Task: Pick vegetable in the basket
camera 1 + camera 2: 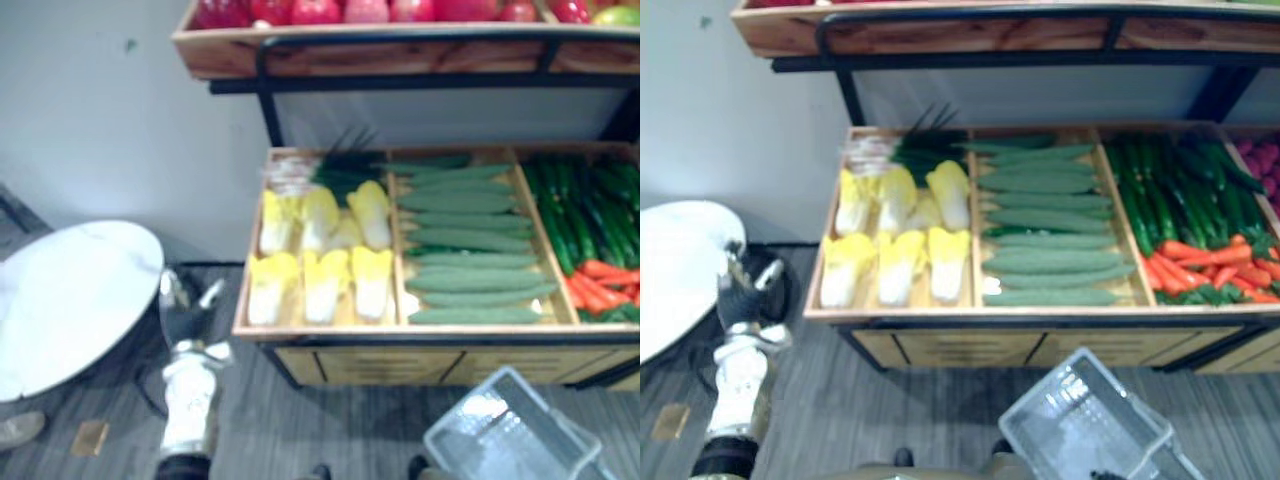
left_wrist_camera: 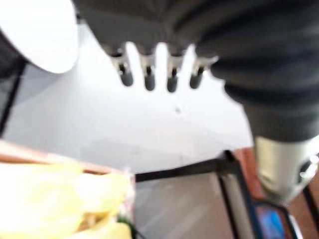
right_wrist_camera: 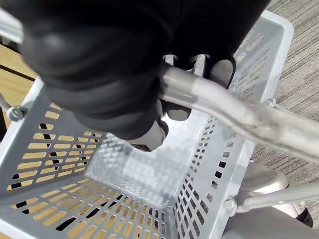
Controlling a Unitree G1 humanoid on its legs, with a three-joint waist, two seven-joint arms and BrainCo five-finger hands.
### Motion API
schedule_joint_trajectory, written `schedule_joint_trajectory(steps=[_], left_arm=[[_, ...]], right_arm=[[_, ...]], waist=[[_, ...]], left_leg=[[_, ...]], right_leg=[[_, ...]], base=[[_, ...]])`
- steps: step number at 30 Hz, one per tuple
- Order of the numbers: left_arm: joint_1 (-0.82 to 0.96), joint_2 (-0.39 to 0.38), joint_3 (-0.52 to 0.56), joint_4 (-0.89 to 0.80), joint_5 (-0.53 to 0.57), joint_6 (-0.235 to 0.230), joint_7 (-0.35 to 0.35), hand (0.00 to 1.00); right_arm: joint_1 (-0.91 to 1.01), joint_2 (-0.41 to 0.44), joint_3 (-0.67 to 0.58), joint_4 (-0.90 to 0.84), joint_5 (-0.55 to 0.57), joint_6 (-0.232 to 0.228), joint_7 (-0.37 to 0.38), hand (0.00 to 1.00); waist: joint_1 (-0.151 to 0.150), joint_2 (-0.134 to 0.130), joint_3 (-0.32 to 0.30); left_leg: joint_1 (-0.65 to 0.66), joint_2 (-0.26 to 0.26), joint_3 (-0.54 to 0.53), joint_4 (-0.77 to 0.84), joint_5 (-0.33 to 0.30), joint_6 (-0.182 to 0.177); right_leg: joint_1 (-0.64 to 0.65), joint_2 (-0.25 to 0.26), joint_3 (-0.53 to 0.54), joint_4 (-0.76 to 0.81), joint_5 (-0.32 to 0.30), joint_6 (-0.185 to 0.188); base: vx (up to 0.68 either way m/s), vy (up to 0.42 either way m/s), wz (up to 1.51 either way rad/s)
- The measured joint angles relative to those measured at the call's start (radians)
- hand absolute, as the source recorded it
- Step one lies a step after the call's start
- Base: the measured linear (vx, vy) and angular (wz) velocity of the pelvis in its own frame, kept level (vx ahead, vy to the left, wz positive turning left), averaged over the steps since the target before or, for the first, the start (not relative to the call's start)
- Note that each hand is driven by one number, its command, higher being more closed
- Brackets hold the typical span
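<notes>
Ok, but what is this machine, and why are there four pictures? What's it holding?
It is a robot shaped like a person, with two arms and hands. Two pictures come from cameras in its head, looking down at a wooden vegetable stand. The other two come from cameras on its wrists, very close to each hand. In the stand lie pale yellow cabbages, green cucumbers, darker green vegetables and orange carrots; red fruit sits on the shelf above. The right hand has its fingers curled round the handle of a grey plastic basket, which is empty. The left hand is raised beside the stand with fingers straight, holding nothing.
</notes>
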Motion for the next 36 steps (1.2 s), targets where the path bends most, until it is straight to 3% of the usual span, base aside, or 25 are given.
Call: schedule_joint_trajectory(steps=[3,8,18,28,32,36], left_arm=[[-0.059,0.052,-0.043,-0.002,0.040,0.038,0.007,0.00],[-0.082,0.054,-0.149,0.008,0.119,0.101,0.006,0.00],[-0.152,0.053,-0.396,0.214,0.313,0.210,0.009,0.00],[-0.170,0.052,-0.426,0.363,0.468,0.349,0.106,0.00],[-0.260,0.054,-0.415,0.447,0.511,0.376,0.157,0.00],[-0.371,0.056,-0.407,0.475,0.521,0.369,0.202,0.00]], right_arm=[[0.016,0.006,0.000,-0.021,0.005,-0.007,0.000,1.00],[0.018,0.013,0.001,-0.026,0.001,-0.025,0.003,1.00],[0.002,0.029,0.013,-0.028,0.000,-0.035,0.003,1.00],[-0.012,0.031,0.049,-0.045,0.003,-0.035,0.002,1.00],[-0.068,0.028,0.072,-0.065,0.006,-0.038,0.004,1.00],[-0.153,0.005,0.131,-0.073,0.032,-0.046,0.007,1.00]], waist=[[-0.002,0.003,-0.006],[-0.019,-0.001,-0.008],[-0.054,-0.008,-0.009],[-0.061,-0.013,0.013],[-0.075,-0.011,0.065],[-0.080,0.014,0.147]], left_leg=[[0.024,0.000,0.004,-0.026,0.012,-0.007],[0.047,0.001,0.032,-0.049,0.017,-0.002],[0.062,0.012,0.120,-0.050,0.005,-0.019],[0.024,0.025,0.150,-0.038,0.000,-0.022],[-0.044,0.030,0.152,-0.007,-0.001,-0.023],[-0.108,0.034,0.178,0.013,0.001,-0.023]], right_leg=[[0.019,0.003,-0.002,-0.019,0.006,0.002],[0.034,0.008,0.012,-0.038,0.013,0.006],[0.028,0.021,0.050,-0.050,0.015,0.004],[-0.023,0.032,0.065,-0.046,0.020,0.001],[-0.083,0.031,0.069,-0.031,0.032,-0.001],[-0.155,0.033,0.096,-0.029,0.054,-0.002]], base=[[0.06,-0.002,0.00],[0.10,0.006,-0.10],[0.03,-0.008,-0.15],[-0.03,-0.017,-0.06],[-0.03,-0.012,-0.02],[-0.03,-0.014,-0.18]])
